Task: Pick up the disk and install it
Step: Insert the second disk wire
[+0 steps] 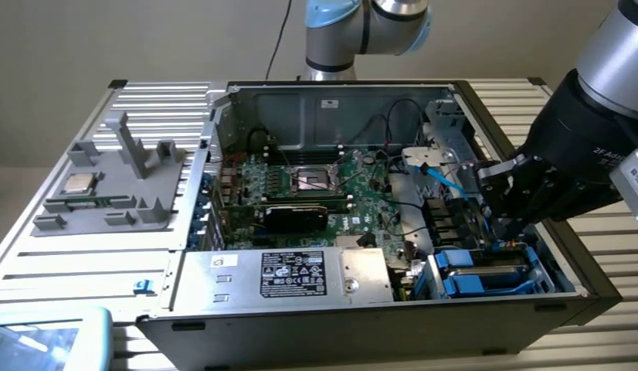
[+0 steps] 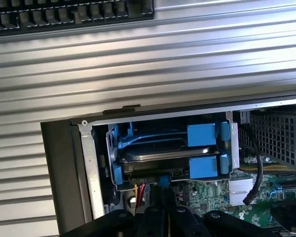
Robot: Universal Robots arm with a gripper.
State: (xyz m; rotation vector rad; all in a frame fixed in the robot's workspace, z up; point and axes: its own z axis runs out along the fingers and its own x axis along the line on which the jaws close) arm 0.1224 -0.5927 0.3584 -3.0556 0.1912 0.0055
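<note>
The disk (image 2: pixel 163 157) stands on its edge in the drive bay at the front corner of the open computer case (image 1: pixel 330 325), on the exterior view's right. It is a silver-grey drive framed by a bright blue bracket (image 2: pixel 203 134). In the exterior view the disk (image 1: pixel 486 274) sits low in the bay. My gripper (image 1: pixel 501 230) hangs just above and behind it, inside the case. In the wrist view my gripper (image 2: pixel 166 205) is shut, its black fingers pressed together with nothing between them, their tips right at the bracket's near edge. Whether they touch it I cannot tell.
A silver power supply with a black label (image 1: pixel 298 274) sits beside the bay. The motherboard (image 1: pixel 309 185) and loose cables (image 1: pixel 442 182) fill the case. A grey fixture with a small chip (image 1: pixel 80 184) stands on the slatted table (image 1: pixel 82 255). A keyboard (image 2: pixel 69 15) lies beyond the case.
</note>
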